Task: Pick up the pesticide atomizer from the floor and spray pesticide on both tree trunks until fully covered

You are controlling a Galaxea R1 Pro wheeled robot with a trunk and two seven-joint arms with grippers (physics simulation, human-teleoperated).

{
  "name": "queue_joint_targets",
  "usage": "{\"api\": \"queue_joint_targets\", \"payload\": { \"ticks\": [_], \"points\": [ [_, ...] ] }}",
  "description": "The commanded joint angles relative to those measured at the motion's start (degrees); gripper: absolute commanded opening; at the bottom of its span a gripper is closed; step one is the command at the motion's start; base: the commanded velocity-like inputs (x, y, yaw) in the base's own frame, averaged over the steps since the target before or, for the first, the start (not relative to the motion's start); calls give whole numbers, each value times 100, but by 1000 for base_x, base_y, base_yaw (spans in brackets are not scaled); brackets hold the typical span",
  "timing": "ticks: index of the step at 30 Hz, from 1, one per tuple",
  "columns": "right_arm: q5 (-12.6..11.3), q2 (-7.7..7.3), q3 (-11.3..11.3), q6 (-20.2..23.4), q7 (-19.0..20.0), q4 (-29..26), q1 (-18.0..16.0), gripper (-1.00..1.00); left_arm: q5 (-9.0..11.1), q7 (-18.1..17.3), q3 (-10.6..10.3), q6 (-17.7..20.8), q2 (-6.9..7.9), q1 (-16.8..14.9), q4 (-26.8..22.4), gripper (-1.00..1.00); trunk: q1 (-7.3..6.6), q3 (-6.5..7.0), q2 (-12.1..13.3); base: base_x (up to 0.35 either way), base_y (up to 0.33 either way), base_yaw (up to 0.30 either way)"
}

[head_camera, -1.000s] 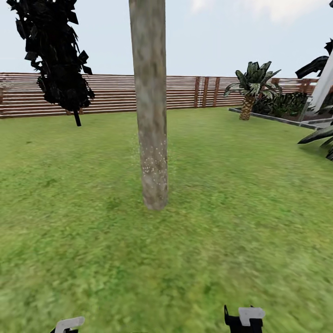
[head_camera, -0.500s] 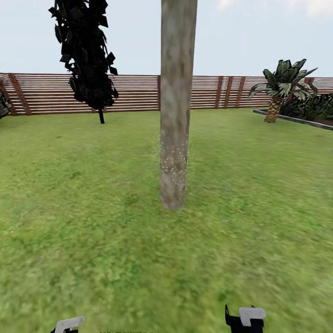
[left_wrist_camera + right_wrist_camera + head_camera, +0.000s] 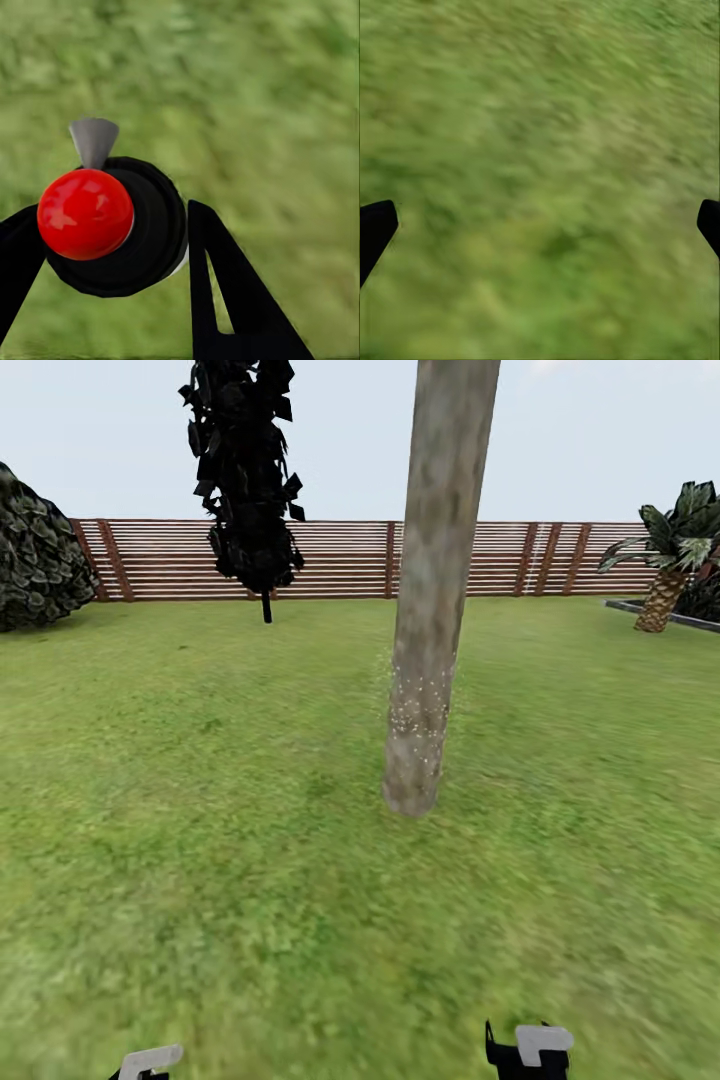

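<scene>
One tree trunk (image 3: 432, 610) rises from the grass right of centre in the head view, thick, mottled grey-brown and leaning slightly. White specks dot its lower part (image 3: 418, 705). The second tree is out of view. In the left wrist view I look down on the pesticide atomizer (image 3: 154, 225): a dark round body, a red dot (image 3: 85, 214) and a grey nozzle (image 3: 94, 140). My left gripper (image 3: 109, 251) is shut on it, a black finger on each side. My right gripper (image 3: 540, 225) is open over bare grass, with its fingertips (image 3: 375, 229) far apart.
A brown slatted fence (image 3: 340, 560) runs along the back of the lawn. A thin-stemmed dark-leaved tree (image 3: 245, 480) stands before it, a broad shrub (image 3: 35, 560) at far left, and a small palm (image 3: 670, 560) at far right. Grass (image 3: 250, 880) lies between me and the trunk.
The head camera has turned left, so the trunk, dark tree and palm sit further right in the picture and the shrub has come into view. Both arms look unchanged.
</scene>
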Motion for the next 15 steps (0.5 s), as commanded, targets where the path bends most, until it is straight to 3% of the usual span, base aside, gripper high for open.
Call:
{"api": "queue_joint_targets", "payload": {
  "ticks": [1,15],
  "points": [
    [0,0,1,0,0,0,0,100,1,0,1,1,0,0,0,-100,0,-2,0,0,0,278],
    [0,0,1,0,0,0,0,100,1,0,1,-2,0,0,2,-100,0,-24,0,0,0,278]
  ]
}}
